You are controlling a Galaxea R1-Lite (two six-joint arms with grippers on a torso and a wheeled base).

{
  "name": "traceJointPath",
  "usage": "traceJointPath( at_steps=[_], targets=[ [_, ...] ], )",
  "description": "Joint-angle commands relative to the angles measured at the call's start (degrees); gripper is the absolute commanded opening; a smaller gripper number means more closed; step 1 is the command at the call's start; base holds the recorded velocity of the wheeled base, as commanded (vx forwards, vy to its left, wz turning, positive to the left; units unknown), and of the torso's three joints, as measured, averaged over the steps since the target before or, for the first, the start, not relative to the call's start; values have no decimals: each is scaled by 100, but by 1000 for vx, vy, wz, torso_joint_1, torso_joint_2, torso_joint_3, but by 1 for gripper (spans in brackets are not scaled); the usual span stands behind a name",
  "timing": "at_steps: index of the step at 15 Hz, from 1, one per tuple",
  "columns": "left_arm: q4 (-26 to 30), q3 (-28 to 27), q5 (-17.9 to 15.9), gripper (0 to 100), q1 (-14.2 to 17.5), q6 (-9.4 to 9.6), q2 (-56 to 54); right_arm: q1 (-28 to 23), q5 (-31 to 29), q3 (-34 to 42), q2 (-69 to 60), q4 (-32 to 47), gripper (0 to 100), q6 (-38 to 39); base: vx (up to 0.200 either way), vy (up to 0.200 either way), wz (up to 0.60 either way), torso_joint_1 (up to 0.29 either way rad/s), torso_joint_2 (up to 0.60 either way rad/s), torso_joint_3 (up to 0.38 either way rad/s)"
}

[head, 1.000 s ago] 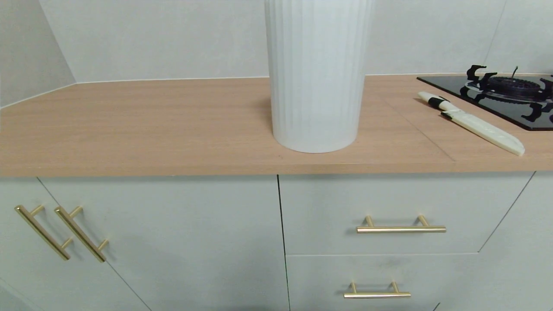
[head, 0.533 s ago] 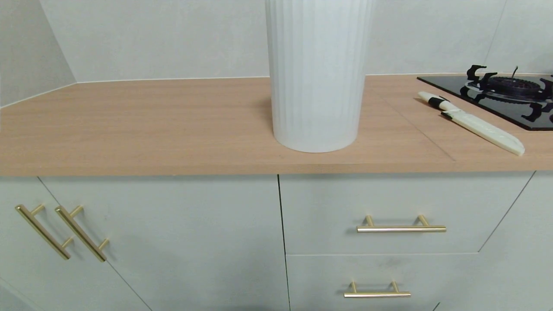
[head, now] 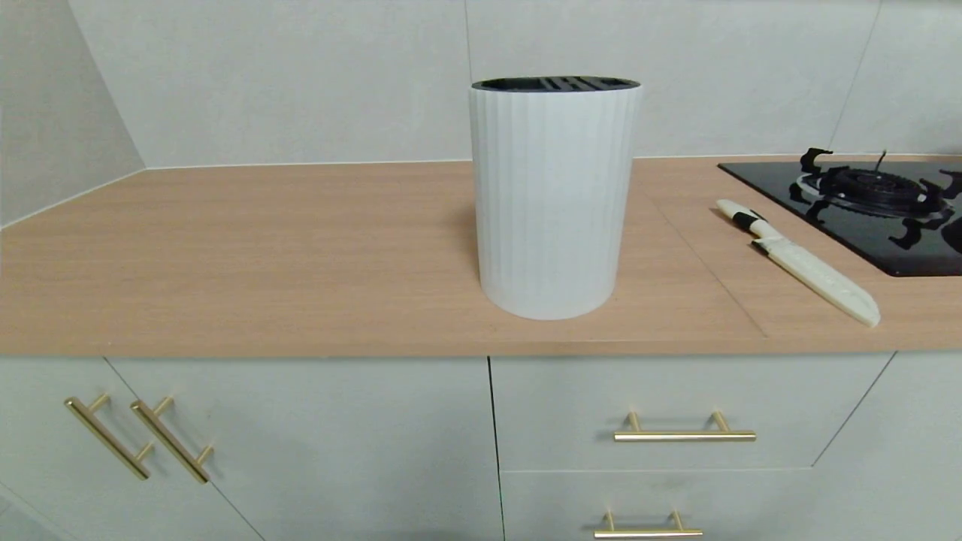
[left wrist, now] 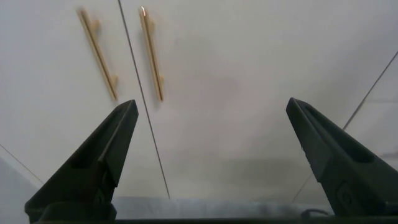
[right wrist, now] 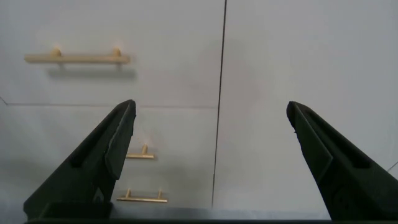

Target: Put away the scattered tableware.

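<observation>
A cream-bladed knife (head: 800, 260) with a cream and black handle lies on the wooden counter (head: 263, 255) to the right, beside the hob. A tall white ribbed knife holder (head: 554, 197) with a black slotted top stands mid-counter near the front edge. My left gripper (left wrist: 211, 115) is open, low down, facing the cabinet doors with gold handles (left wrist: 151, 53). My right gripper (right wrist: 211, 118) is also open with nothing between its fingers, facing the drawer fronts (right wrist: 124, 81).
A black glass hob (head: 872, 210) with a burner grate sits at the counter's far right. Below the counter are grey cabinet doors (head: 301, 451) at left and drawers (head: 661, 413) with gold bar handles at right. Grey wall behind.
The head camera has tilted upward or risen: the whole scene sits lower in the picture and the holder's slotted top now shows. The knife and holder have not moved on the counter.
</observation>
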Motion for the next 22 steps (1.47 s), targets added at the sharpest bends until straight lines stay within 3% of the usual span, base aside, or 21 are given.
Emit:
traceJointPath(
  at_steps=[1, 22],
  targets=[
    [-1, 0, 2, 100, 1, -2, 2, 11, 7, 0, 7, -4, 100, -3, 0, 0, 0, 159, -481, -300],
    [-1, 0, 2, 100, 1, -2, 2, 2, -2, 0, 7, -4, 100, -3, 0, 0, 0, 212, -506, -293]
  ],
)
